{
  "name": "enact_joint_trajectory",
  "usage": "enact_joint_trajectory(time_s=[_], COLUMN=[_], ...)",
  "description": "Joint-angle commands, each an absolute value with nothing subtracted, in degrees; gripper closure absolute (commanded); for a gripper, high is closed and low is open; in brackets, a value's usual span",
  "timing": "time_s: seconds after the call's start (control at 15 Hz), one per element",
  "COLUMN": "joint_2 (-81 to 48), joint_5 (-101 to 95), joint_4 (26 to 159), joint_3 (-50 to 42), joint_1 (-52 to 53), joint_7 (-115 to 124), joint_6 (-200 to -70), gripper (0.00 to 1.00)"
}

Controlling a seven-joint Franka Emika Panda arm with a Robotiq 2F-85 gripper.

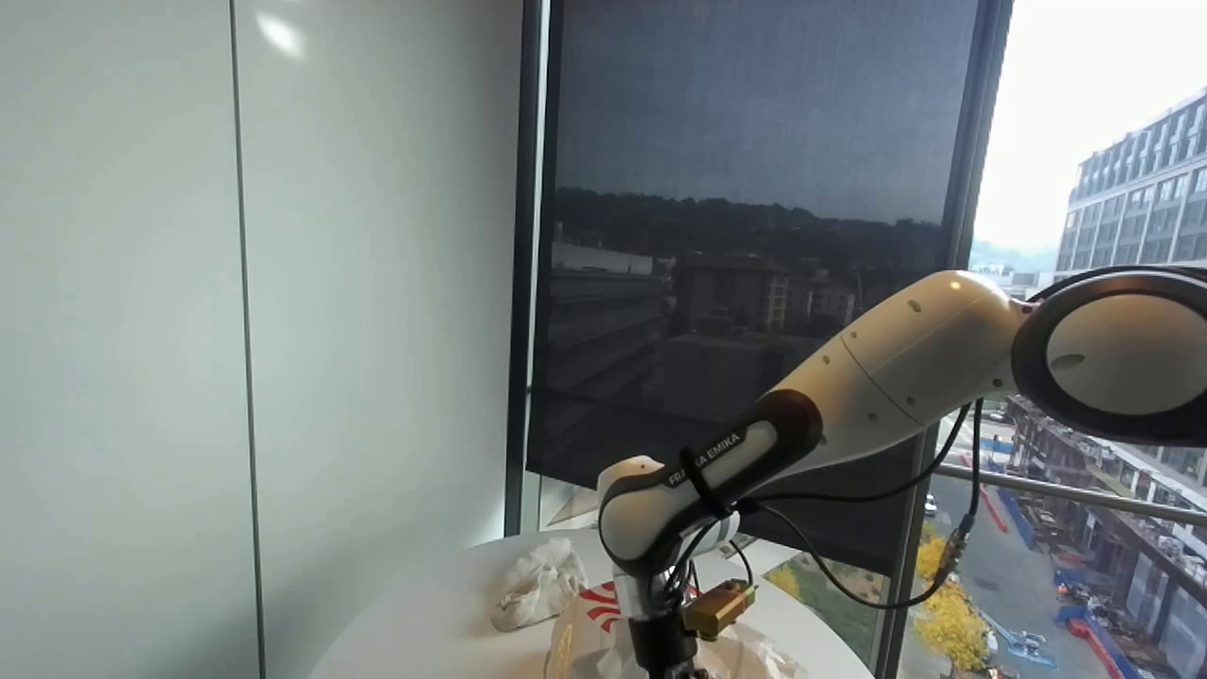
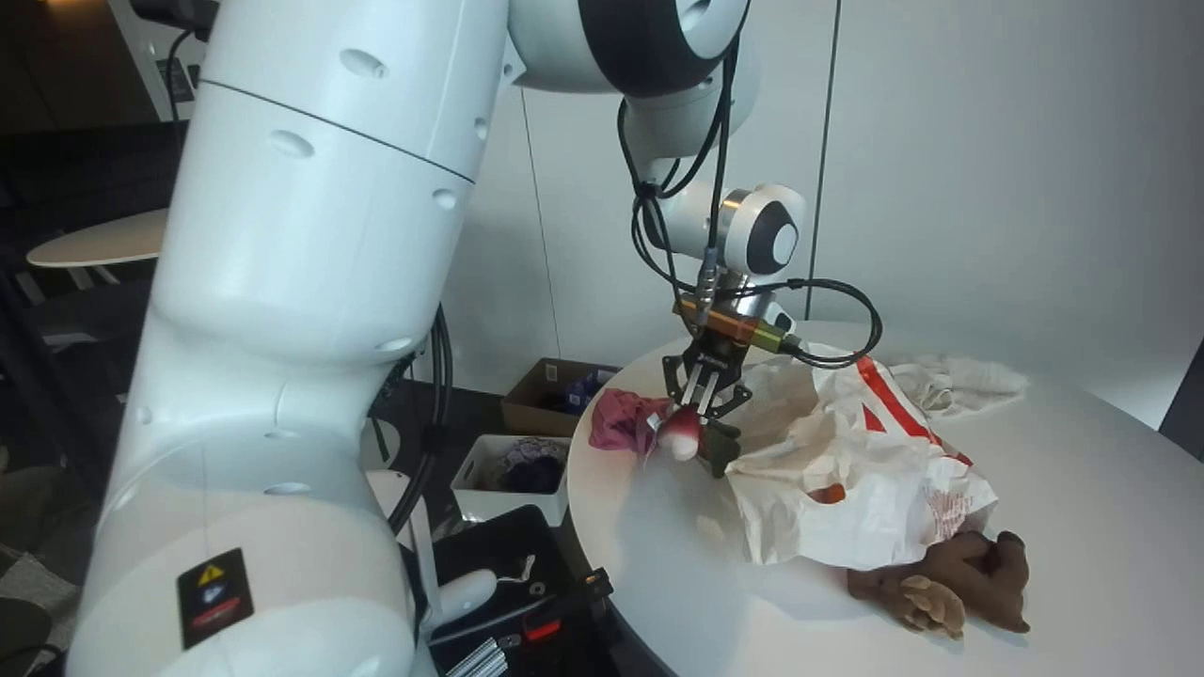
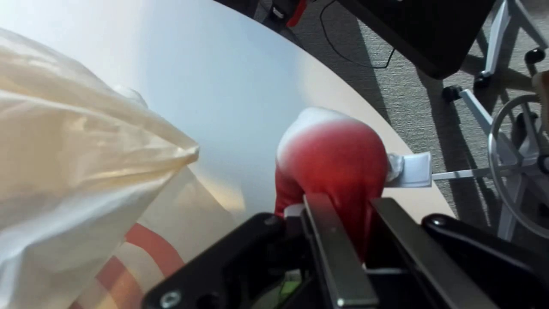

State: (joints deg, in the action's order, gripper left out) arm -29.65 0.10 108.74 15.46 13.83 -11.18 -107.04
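Tool (image 3: 349, 201) pinches rounded red plush (image 3: 336, 156), fading to wht, w/ 1 wht tag (image 3: 417, 170).

In an exterior view, can see a dark-brown plush toy (image 2: 983, 575) lying on a round white tabletop (image 2: 1082, 489); beyond its rim, a brown cardboard box (image 2: 534, 417) just behind a white plastic bin (image 2: 494, 504). In an exterior view, also find a dark roller shade (image 1: 745, 283) beside glossy white wall panels (image 1: 377, 283).

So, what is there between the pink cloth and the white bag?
In an exterior view: the red and white soft object, held by the gripper, and a dark green object.
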Motion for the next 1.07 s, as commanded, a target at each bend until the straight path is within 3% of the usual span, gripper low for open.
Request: enact_joint_trajectory(time_s=[0.0, 0.53, 1.0], joint_2=[-27.14, -23.50, -22.54], joint_5=[4.51, 6.62, 13.93], joint_4=[107.39, 110.38, 108.43], joint_3=[17.36, 20.10, 22.09], joint_1=[12.72, 12.52, 11.81], joint_7=[-16.82, -28.47, -31.12], joint_6=[-105.94, -117.98, -104.50], gripper=[0.85, 0.85, 0.89])
